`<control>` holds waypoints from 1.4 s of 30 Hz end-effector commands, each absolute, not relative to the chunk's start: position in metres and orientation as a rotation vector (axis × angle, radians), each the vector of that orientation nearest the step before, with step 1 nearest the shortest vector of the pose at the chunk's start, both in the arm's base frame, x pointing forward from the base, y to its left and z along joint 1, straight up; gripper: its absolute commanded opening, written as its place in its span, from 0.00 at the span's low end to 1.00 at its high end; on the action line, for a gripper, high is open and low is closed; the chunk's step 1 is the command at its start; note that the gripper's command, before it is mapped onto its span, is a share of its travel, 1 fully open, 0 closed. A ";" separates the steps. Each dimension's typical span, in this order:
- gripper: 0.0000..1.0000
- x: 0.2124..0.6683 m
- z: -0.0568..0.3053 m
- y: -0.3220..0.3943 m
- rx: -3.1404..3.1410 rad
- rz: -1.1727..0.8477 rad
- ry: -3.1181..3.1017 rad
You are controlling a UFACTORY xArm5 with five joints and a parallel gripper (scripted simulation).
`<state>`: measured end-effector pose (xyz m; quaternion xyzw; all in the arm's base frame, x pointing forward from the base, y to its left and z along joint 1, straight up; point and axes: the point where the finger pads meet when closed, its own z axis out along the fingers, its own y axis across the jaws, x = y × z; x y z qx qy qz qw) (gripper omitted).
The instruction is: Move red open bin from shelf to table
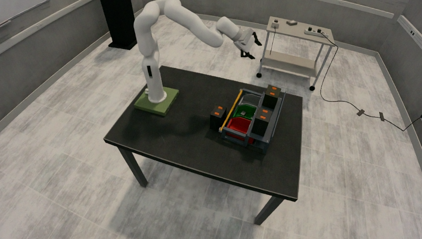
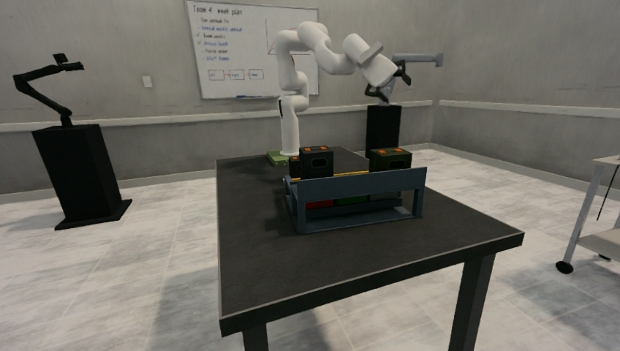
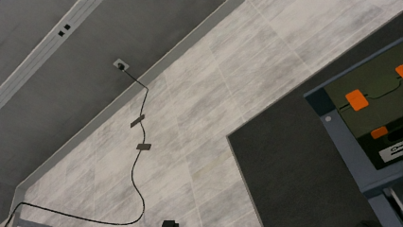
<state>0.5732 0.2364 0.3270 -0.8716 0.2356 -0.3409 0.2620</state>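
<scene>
The red open bin sits on the lower level of the blue-grey shelf at its near end, next to a green bin; a grey bin stands beyond that. From behind, the red bin shows as a strip under the shelf's back panel. My gripper is open and empty, high in the air beyond the table's far edge, well above and apart from the shelf. It also shows in the exterior view. The wrist view shows the shelf corner and a dark box.
Two dark boxes with orange tabs stand on the shelf's upper level. A third dark box stands on the table left of the shelf. A yellow bar runs along the shelf's front. A cart stands behind the table.
</scene>
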 end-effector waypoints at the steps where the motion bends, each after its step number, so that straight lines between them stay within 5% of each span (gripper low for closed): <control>1: 1.00 0.560 0.330 0.238 -2.378 -1.016 0.703; 26: 1.00 0.499 0.330 0.245 -2.378 -1.016 0.703; 42: 1.00 0.498 0.330 0.245 -2.378 -1.016 0.703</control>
